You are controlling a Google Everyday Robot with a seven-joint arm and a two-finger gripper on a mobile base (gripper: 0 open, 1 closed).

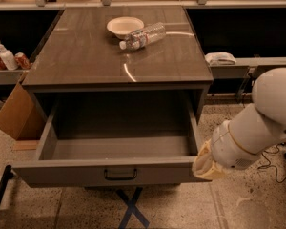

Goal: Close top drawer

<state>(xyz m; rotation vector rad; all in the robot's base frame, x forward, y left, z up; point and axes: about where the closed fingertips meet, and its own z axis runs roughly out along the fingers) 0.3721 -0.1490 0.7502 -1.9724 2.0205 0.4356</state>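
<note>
The top drawer [76, 173] is a wide grey drawer with a small black bar handle [120, 174] at the centre of its flat front. It stands pulled far out from under the grey table top [86, 56], and its inside is bare. My gripper [203, 165] is at the end of the white arm [257, 128], at the drawer's front right corner, in front of the right end of its front. The cream wrist cover hides the rest of it.
A white bowl [125, 26] and a plastic bottle [144, 35] lying on its side are on the table top. A cardboard box [16, 113] leans at the left. Bottles and cans [7, 58] stand on a left shelf. A white cloth [220, 58] lies on a right shelf.
</note>
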